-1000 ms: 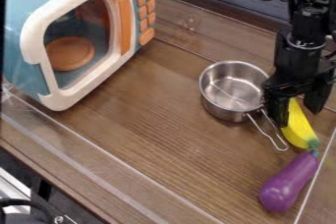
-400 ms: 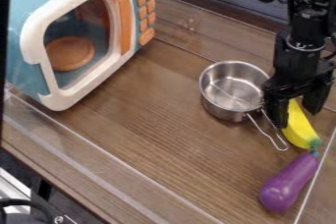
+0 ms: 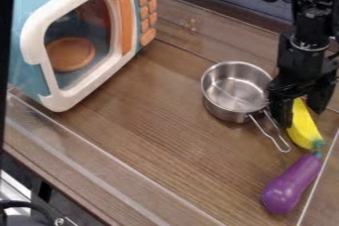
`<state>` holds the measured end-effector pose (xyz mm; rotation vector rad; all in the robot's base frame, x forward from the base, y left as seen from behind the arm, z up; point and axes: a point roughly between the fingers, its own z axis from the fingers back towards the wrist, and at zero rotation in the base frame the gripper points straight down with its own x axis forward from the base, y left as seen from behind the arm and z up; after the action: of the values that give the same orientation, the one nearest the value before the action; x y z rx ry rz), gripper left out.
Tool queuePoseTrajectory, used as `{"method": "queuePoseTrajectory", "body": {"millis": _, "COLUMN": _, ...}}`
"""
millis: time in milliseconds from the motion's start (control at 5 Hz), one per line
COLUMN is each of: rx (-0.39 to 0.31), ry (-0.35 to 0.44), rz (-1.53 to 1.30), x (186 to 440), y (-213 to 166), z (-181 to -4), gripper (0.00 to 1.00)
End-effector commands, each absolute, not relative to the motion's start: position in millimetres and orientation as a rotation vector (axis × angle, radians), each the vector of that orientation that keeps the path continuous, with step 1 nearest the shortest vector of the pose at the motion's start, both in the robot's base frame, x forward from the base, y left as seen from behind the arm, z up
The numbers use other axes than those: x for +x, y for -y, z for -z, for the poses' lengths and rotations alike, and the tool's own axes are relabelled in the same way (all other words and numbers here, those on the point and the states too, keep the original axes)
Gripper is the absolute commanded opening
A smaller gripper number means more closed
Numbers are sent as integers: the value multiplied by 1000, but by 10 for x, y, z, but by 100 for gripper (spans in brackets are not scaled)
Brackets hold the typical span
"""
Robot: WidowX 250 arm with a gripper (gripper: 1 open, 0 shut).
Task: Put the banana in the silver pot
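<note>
The yellow banana (image 3: 303, 129) with a green tip lies on the wooden table, right of the silver pot (image 3: 236, 89). The pot is empty and its wire loop handle (image 3: 275, 134) points toward the front right. My gripper (image 3: 298, 99) hangs straight down over the banana's upper end, with its black fingers (image 3: 280, 99) spread open on either side of it. The fingers are low at the banana, and part of the banana's top is hidden behind them. I cannot tell whether they touch it.
A blue and white toy microwave (image 3: 82, 32) with an orange door handle stands at the back left. A purple toy eggplant (image 3: 291, 183) lies at the front right, close to the table's edge. A clear raised rim (image 3: 79, 141) runs along the table's front left.
</note>
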<state>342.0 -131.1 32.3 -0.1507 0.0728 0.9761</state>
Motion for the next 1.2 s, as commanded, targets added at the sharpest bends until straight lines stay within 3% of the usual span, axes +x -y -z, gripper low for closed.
{"method": "queuePoseTrajectory", "body": {"millis": 0, "rx": -187, "ry": -30, "rz": -974, "x": 3515, "y": 1329, "z": -468, "gripper": 100}}
{"method": "queuePoseTrajectory", "body": {"millis": 1000, "rx": -180, "ry": -31, "rz": -996, "x": 3517, "y": 1297, "z": -382, "gripper": 100}}
